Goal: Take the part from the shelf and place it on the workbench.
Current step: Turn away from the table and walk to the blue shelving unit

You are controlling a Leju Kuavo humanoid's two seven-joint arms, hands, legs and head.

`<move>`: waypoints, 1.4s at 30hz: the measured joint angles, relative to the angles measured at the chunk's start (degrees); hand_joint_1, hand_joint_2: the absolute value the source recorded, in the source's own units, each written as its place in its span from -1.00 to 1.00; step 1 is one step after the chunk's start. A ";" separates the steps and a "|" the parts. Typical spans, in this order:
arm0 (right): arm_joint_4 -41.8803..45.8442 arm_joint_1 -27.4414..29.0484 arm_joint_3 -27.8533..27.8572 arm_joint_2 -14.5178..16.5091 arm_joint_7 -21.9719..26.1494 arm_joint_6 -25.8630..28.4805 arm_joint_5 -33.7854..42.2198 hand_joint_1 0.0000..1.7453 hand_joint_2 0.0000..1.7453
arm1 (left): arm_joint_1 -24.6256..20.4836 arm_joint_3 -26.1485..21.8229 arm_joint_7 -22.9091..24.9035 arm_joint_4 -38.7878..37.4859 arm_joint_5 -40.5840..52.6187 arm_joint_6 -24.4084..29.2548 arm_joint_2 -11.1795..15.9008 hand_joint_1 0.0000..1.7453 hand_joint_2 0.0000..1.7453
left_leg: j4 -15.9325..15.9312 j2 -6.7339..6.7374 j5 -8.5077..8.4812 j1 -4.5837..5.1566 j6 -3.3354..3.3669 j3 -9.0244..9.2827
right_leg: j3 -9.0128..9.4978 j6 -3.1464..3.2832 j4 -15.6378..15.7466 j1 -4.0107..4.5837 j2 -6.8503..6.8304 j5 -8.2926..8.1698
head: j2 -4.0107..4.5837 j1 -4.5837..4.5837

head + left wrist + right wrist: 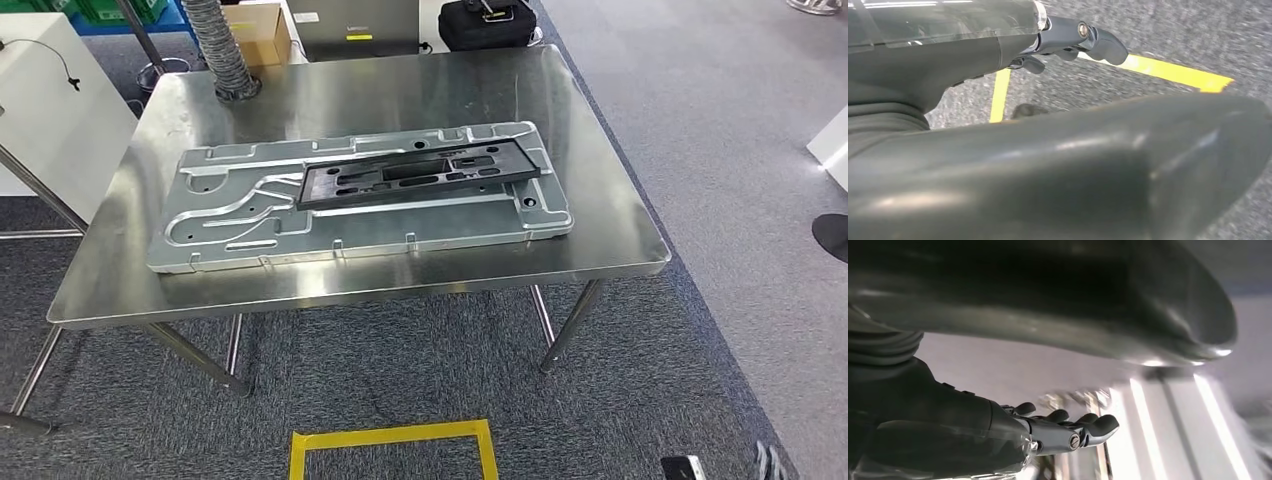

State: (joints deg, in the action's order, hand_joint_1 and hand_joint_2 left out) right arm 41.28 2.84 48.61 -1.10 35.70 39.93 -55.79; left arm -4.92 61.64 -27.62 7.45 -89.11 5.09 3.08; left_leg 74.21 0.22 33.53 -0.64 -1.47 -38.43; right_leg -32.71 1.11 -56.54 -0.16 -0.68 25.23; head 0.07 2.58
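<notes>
Black flat part (420, 180) with many slots and holes, lying on top of a big silver metal panel (250, 215). Set a little slanted, toward the right half of the panel, touching it. Panel itself lying flat on the shiny steel desk (600, 250), taking up most of the middle. Bare steel all round the panel's edges.

Behind the desk: a grey ribbed hose (220, 50) coming down to the back left corner, a brown cardboard box (262, 32) just beside it, a black bag (487, 22) further right. A white cabinet (50, 100) to the left of the desk. Grey carpet floor (720, 130) underneath and all around. A yellow taped square (392, 450) on the floor in front of the desk.

Left hand (1068, 42) hanging over the carpet near the yellow tape, holding nothing, fingers (1100, 45) a little bent and apart from the thick grey thumb (1098, 170). Loose and open, then.

Right hand (1058, 432) also holding nothing, dark fingers (1098, 425) stretched out side by side, well away from the big thumb (1073, 310). Open too. Bright blurry stripes behind it, too smeared to tell what.
</notes>
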 joint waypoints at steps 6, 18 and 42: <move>-15.96 -2.71 1.89 -0.50 -12.03 -1.28 -10.24 -1.00 -1.00 | -0.54 0.00 0.03 0.00 -0.01 0.12 -0.13 -1.00 -1.00 | -18.60 0.00 -2.34 1.03 2.25 14.93 | -3.57 -0.86 -0.64 0.56 0.16 -3.51 | -0.01 0.00; -27.18 -3.53 1.00 0.76 -33.81 -18.10 -18.22 -1.00 -1.00 | 0.12 -0.01 0.49 0.00 -0.01 -0.08 -0.83 -1.00 -1.00 | -17.18 0.63 -9.40 0.50 2.91 4.90 | 0.62 -3.85 -10.28 -1.29 0.45 3.42 | -0.01 -0.01; -29.65 -4.62 3.56 6.17 -51.59 -35.02 -15.28 -1.00 -1.00 | -0.33 1.45 1.53 0.02 0.13 0.11 -1.27 -1.00 -1.00 | -20.17 0.86 -5.05 0.76 4.15 12.63 | -5.65 -2.83 -6.29 -0.31 0.48 2.70 | -0.01 -0.02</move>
State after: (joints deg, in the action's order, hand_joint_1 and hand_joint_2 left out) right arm 11.63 -1.78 52.17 5.07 -15.89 4.91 -71.06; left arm -5.25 63.10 -26.09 7.47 -88.98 5.20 1.81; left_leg 54.03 1.08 28.49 0.12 2.69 -25.80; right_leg -38.36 -1.72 -62.83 -0.47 -0.20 27.93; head 0.06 2.56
